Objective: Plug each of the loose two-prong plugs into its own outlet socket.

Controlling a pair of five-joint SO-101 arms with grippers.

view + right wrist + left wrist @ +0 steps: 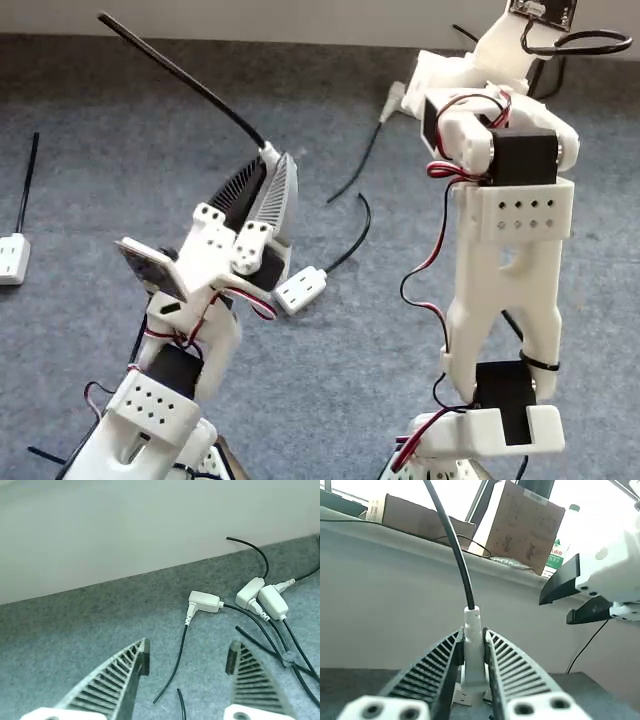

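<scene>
The right arm [510, 260], the biggest thing in the high view, hides its own fingers beneath its wrist. The left arm [190, 330] is cropped at the bottom edge. Both stand over one grey carpet [90, 150]. In its own wrist view the right gripper [187, 660] is part open with nothing between the fingers, above the carpet. The left gripper [270, 165] is closed on one held plug [473, 620], raised off the carpet, its black cable [455, 545] running up and away. The fingers cover most of that plug, and its prongs cannot be made out. A white piece [462, 697] under those fingers is too hidden to identify. Five outlet sockets show: one [300, 289] lying just beside the left arm, a second [12, 257] cut by the frame edge, and three with plugs in them. One of those three lies near the wall, and the other two lie touching beside it, with the plugs' prongs unseen.
</scene>
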